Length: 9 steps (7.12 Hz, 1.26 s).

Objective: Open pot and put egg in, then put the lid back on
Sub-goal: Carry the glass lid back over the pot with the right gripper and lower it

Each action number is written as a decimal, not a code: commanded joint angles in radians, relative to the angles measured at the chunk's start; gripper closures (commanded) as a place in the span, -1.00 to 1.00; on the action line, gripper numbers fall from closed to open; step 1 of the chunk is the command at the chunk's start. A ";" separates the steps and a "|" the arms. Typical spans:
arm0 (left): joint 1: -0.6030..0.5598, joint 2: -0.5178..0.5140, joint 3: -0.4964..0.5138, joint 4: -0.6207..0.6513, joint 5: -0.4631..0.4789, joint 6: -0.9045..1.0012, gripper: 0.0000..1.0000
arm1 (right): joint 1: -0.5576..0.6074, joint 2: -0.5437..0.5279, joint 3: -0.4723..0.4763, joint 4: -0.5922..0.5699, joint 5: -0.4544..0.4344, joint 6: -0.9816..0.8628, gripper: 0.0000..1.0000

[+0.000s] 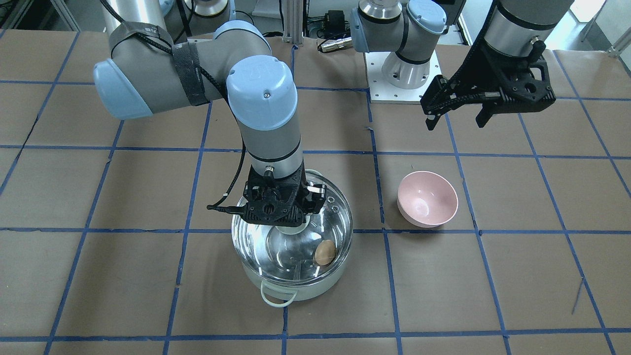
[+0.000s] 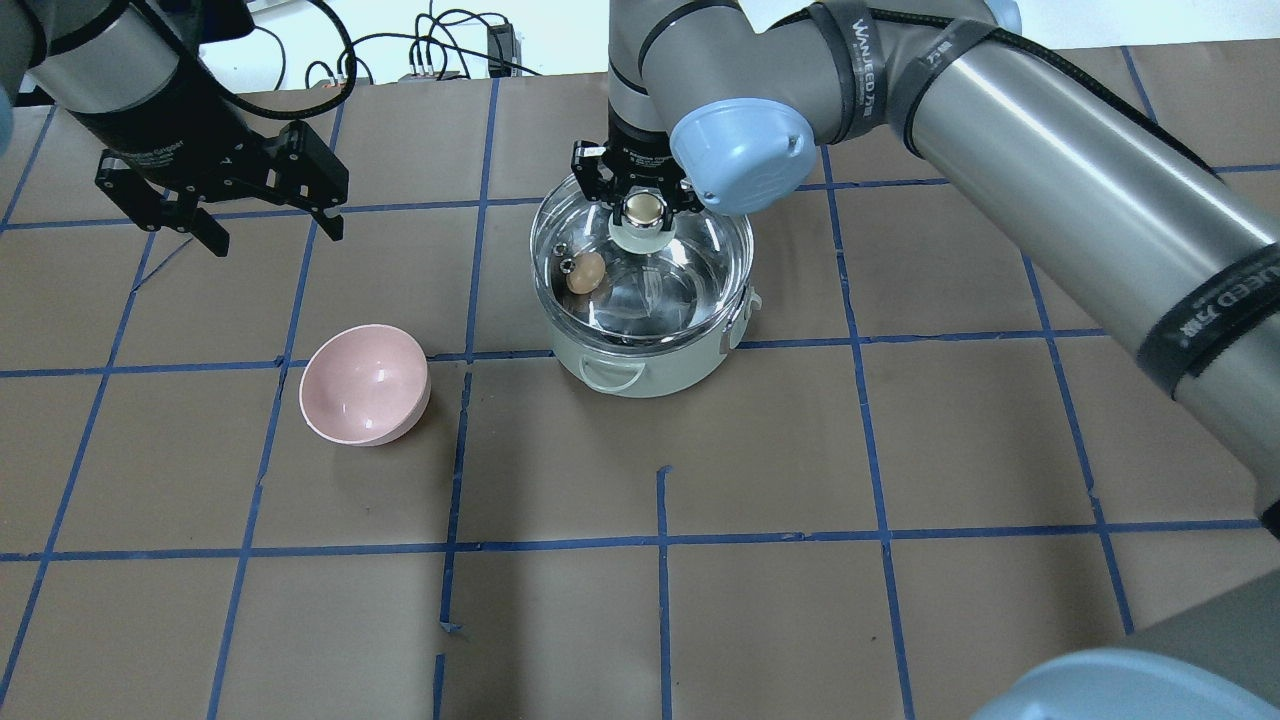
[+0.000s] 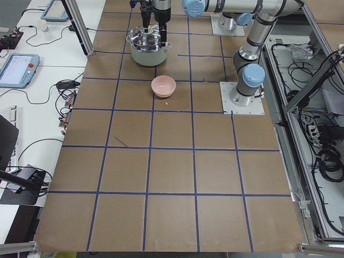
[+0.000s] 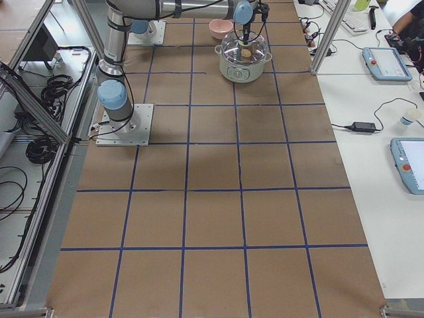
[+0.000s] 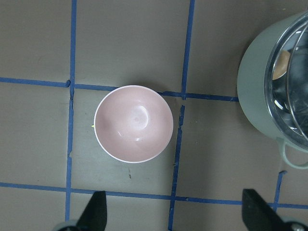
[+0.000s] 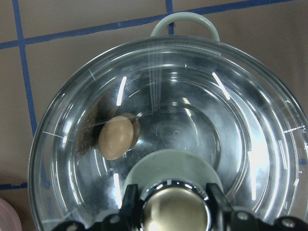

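The egg (image 2: 585,272) is seen in the pot (image 2: 650,372) beneath the lid (image 2: 695,285), whose knob (image 2: 643,234) is gripped by the right tool (image 2: 644,206); the left tool (image 2: 275,236) is held open.

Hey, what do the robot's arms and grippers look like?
The left arm and right arm are silver-grey tubes with pale blue round joint caps. A black cable runs along the right one, bound by black straps with white lettering. The left gripper and right gripper are black, angular, two-fingered frames.
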 commanded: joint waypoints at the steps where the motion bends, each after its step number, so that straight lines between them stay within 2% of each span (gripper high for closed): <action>1: 0.000 0.000 -0.002 0.002 -0.002 -0.004 -0.99 | 0.012 -0.001 0.000 -0.001 0.000 0.002 0.59; 4: 0.001 0.000 0.003 0.002 -0.002 -0.003 -0.99 | 0.014 0.005 0.002 -0.001 -0.003 -0.012 0.46; 6: 0.000 0.000 -0.002 0.002 -0.002 -0.007 -0.99 | 0.014 0.011 0.002 -0.003 -0.009 -0.018 0.04; 9: -0.002 0.000 -0.002 0.005 -0.002 -0.009 -0.99 | 0.014 0.012 0.002 -0.004 -0.027 -0.035 -0.04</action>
